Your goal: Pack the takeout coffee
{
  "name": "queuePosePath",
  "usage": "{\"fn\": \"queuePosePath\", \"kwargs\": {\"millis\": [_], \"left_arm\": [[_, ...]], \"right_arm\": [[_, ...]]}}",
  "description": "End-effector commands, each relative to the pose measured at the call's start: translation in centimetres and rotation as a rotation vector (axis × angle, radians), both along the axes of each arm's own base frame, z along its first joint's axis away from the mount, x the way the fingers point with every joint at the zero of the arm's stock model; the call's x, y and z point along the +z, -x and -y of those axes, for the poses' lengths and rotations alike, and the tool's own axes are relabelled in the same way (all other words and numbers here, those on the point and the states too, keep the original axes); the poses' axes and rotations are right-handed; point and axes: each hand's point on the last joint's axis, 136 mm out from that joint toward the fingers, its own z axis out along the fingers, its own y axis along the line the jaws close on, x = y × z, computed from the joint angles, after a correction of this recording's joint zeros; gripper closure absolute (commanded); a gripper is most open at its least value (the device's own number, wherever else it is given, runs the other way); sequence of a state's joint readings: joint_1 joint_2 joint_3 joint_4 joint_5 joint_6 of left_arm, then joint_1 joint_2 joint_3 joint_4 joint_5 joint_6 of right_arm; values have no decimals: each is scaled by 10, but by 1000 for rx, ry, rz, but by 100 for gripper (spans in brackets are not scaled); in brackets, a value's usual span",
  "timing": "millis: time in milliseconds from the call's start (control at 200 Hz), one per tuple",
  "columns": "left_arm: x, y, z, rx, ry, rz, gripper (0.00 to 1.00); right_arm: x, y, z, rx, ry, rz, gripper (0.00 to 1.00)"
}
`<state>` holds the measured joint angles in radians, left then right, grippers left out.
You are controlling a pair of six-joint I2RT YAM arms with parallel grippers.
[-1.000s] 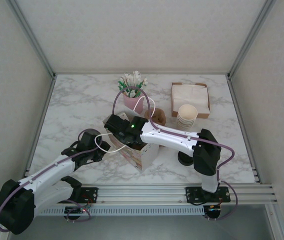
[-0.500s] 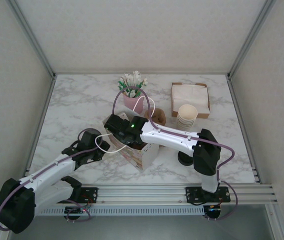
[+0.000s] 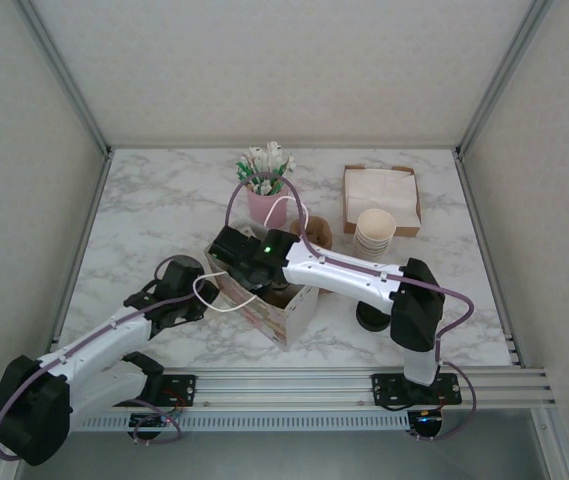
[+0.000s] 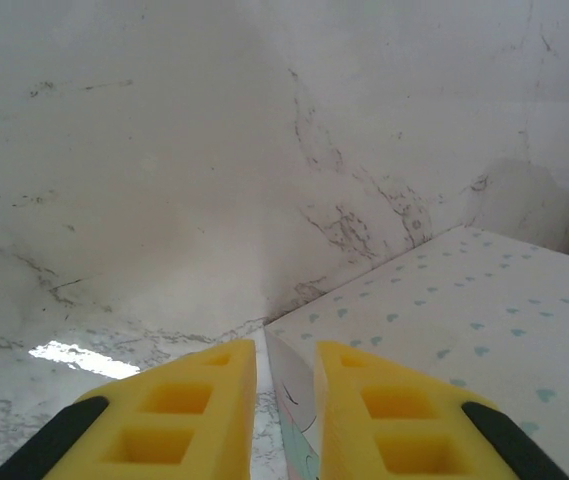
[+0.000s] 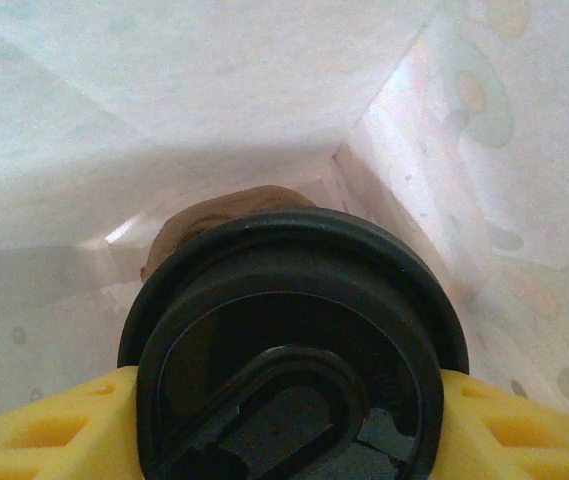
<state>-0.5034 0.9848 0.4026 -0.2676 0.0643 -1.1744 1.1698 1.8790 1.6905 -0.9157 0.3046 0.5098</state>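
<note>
the left fingers (image 4: 179, 405) are nearly closed, at a lower side corner of the paper bag (image 4: 444, 320). the right fingers (image 5: 524, 430) are down inside the bag, hugging the takeout coffee (image 5: 294, 330) by its black lid. i count one coffee, one bag, one stack of cups (image 3: 374, 232), one pink pot of flowers (image 3: 264, 203) and one box of napkins (image 3: 381, 190). the table (image 3: 154, 200) is white marble, with pale walls around.

No legible words or numbers, even on the patterned bag (image 4: 484, 320).
</note>
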Motion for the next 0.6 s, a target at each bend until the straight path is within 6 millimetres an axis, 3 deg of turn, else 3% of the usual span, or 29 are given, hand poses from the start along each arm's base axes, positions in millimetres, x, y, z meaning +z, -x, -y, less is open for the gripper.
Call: {"fn": "queuePosePath", "kwargs": {"millis": [0,355,596], "left_arm": [[8,-4,-3,0,-43,14,78],[22,-8,-13,-2,-114,44,78],[51,-12,-34,7,-245,104,79]], "right_arm": [[32,11,3,34,-36,5,52],[86,1,10,45,-83,120,52],[125,-1,20,41,-107,170,52]]}}
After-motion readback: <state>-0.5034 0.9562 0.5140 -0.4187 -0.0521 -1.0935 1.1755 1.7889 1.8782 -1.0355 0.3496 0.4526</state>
